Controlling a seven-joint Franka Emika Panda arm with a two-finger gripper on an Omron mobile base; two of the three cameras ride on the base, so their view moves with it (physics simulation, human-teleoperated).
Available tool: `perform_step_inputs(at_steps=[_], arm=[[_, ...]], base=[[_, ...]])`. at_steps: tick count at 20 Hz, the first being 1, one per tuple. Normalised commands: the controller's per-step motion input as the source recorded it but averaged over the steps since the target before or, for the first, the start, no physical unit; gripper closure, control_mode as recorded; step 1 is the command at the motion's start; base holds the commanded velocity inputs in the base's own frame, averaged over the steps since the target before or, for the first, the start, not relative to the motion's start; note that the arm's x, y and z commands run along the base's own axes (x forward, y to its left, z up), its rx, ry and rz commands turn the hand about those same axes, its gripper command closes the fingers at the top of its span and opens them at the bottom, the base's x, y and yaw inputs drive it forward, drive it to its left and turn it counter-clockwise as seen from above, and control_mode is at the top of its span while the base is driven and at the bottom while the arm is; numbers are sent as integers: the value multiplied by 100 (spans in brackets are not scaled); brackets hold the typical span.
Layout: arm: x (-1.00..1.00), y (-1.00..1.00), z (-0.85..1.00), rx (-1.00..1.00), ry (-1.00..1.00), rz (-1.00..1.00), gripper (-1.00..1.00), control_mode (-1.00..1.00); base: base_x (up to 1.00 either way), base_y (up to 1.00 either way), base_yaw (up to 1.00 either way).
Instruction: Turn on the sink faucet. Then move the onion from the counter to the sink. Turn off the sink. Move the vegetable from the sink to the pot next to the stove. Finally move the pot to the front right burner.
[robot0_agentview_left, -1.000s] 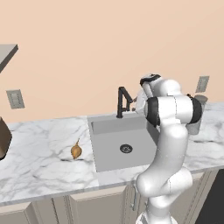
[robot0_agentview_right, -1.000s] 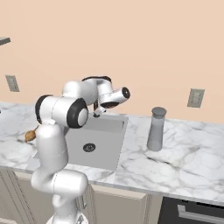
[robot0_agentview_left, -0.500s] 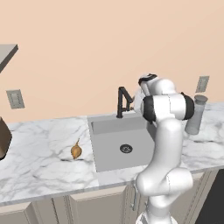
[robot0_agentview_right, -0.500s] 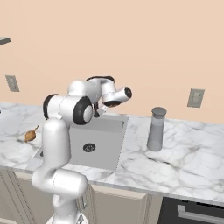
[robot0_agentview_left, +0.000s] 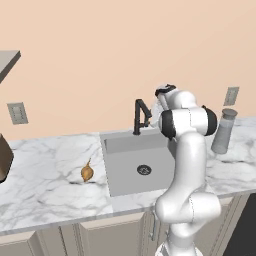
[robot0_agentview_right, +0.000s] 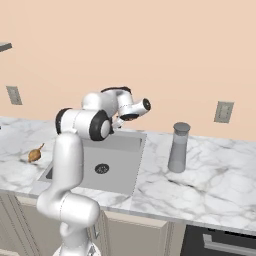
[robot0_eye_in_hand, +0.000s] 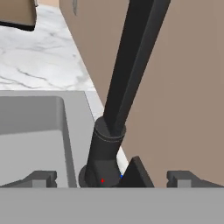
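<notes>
From the left base view, the arm reaches over the sink (robot0_agentview_left: 112, 172) toward the back wall, and the claw (robot0_agentview_left: 159, 100) sits high at the rear edge of the basin, just to the right of the black faucet (robot0_agentview_left: 140, 116). The onion (robot0_agentview_left: 87, 173) lies on the marble desk (robot0_agentview_left: 45, 175), well to the left of the claw and nearer the front, just beside the sink's left rim. A grey lidded jar (robot0_agentview_left: 222, 131) stands on the desk to the claw's right, well apart from it. From the right base view, the claw (robot0_agentview_right: 131, 116) hangs over the back rim of the sink (robot0_agentview_right: 130, 172), with the arm's body hiding most of the faucet. The onion (robot0_agentview_right: 35, 154) rests far to the claw's left on the desk (robot0_agentview_right: 215, 180), and the jar (robot0_agentview_right: 179, 147) stands to its right, past the sink's edge. In the hand view, the claw (robot0_eye_in_hand: 111, 180) is spread wide, its two dark fingertips (robot0_eye_in_hand: 43, 178) standing apart on either side of the faucet (robot0_eye_in_hand: 131, 74) base; the round black base sits between them and close in front, with nothing gripped. The grey basin (robot0_eye_in_hand: 30, 140) lies to the left of the faucet base, and the tan wall rises just behind it.
</notes>
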Motion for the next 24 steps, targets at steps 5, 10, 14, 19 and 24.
perform_step_inputs(at_steps=[5, 10, 14, 19, 24], arm=[[23, 10, -12, 0, 0, 0, -100, -100], [21, 11, -13, 0, 1, 0, -100, -100], [25, 9, -12, 0, 0, 0, -100, -100], [28, -5, -15, 2, 0, 0, -100, -100], [26, 0, -15, 0, 0, 0, -100, -100]], base=[[0, 0, 0], [0, 0, 0], [0, 0, 0], [0, 0, 0], [0, 0, 0]])
